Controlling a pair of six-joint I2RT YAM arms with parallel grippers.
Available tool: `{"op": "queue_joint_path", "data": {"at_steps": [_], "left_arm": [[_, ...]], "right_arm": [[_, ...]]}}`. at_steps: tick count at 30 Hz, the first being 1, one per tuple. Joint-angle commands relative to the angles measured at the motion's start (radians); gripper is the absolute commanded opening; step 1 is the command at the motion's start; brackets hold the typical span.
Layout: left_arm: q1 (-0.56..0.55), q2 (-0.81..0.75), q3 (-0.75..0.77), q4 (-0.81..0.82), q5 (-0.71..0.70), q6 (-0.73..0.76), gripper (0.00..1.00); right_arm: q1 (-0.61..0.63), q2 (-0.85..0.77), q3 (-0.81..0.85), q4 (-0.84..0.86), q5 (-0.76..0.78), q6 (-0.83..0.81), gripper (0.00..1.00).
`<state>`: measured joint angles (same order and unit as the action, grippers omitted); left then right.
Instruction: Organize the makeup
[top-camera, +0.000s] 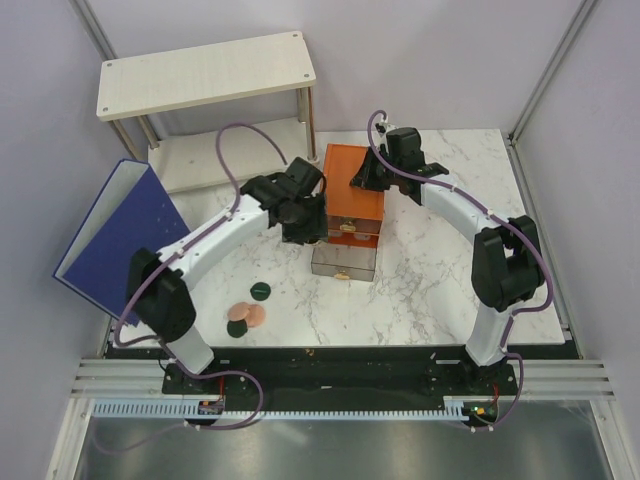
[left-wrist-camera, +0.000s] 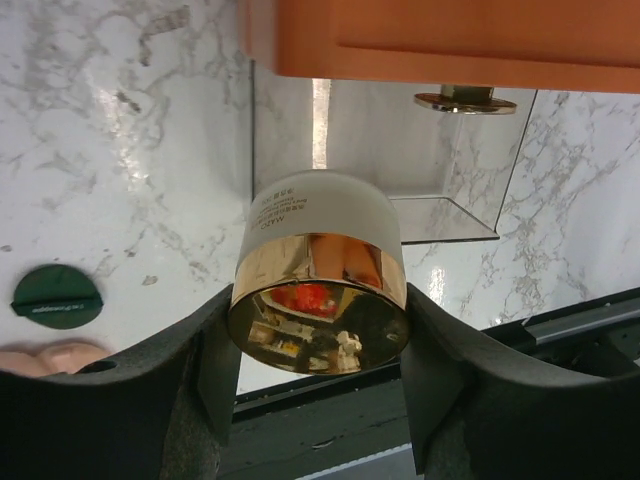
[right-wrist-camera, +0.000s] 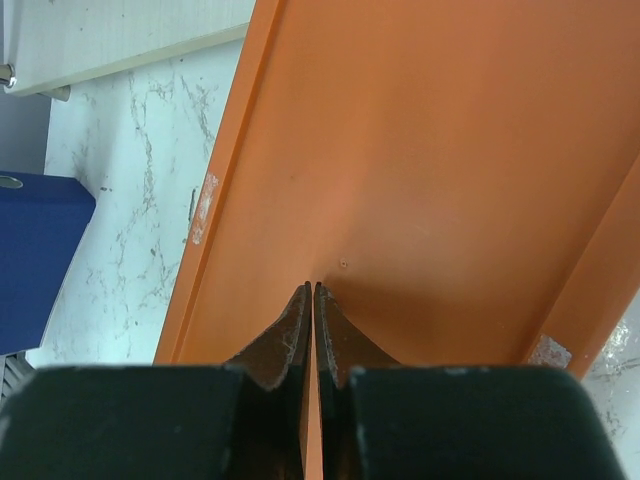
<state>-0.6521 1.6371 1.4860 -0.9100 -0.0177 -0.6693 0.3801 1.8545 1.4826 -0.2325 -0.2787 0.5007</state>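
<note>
gold-rimmed jar (left-wrist-camera: 320, 290): frosted white body, mirror-gold lid turned toward the left wrist camera. it sits between the two fingers (left-wrist-camera: 215, 350) of the left tool (left-wrist-camera: 318, 350), one pad on each side of the gold rim. the tool is open only to the jar's width and has hold of it. the jar is off the table (top-camera: 430, 280), at the left side of the clear drawer (top-camera: 343, 262), which projects from the foot of the orange drawer box (top-camera: 353, 185).

the rest of the makeup lies toward the near-left corner of the table: one dark green compact (top-camera: 260, 291), a second dark green compact (top-camera: 236, 327) nearer the near edge, and two peach discs (top-camera: 248, 314) touching between them.

right tool (right-wrist-camera: 313, 300): fingers pressed together, nothing between them, tips resting on the orange top of the drawer box.

the box stands mid-table toward the far edge. a blue binder (top-camera: 125, 235) stands open at the left edge, with a white shelf (top-camera: 205, 75) at the far-left corner.
</note>
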Motion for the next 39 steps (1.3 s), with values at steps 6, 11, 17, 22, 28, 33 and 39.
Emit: {"op": "queue_joint_path", "data": {"at_steps": [6, 11, 17, 22, 28, 33, 39], "left_arm": [[-0.101, 0.180, 0.141, 0.019, -0.013, -0.050, 0.02], [-0.106, 0.221, 0.163, 0.033, 0.010, -0.044, 0.09], [-0.106, 0.243, 0.155, 0.005, 0.013, -0.039, 0.50], [-0.106, 0.265, 0.158, -0.016, 0.041, -0.049, 0.55], [-0.106, 0.288, 0.174, -0.033, 0.047, -0.039, 0.58], [-0.106, 0.293, 0.197, -0.047, 0.045, -0.029, 0.62], [-0.107, 0.274, 0.218, -0.049, 0.035, -0.004, 0.68]], "right_arm": [[0.000, -0.001, -0.036, 0.041, -0.020, 0.007, 0.10], [0.000, -0.006, -0.051, 0.044, -0.025, 0.007, 0.10], [0.000, -0.011, -0.064, 0.045, -0.027, 0.009, 0.11], [-0.001, -0.017, -0.081, 0.067, -0.031, 0.018, 0.12], [-0.001, -0.012, -0.084, 0.074, -0.043, 0.032, 0.12], [-0.001, -0.015, -0.091, 0.084, -0.048, 0.038, 0.13], [-0.001, -0.017, -0.099, 0.088, -0.053, 0.042, 0.14]]}}
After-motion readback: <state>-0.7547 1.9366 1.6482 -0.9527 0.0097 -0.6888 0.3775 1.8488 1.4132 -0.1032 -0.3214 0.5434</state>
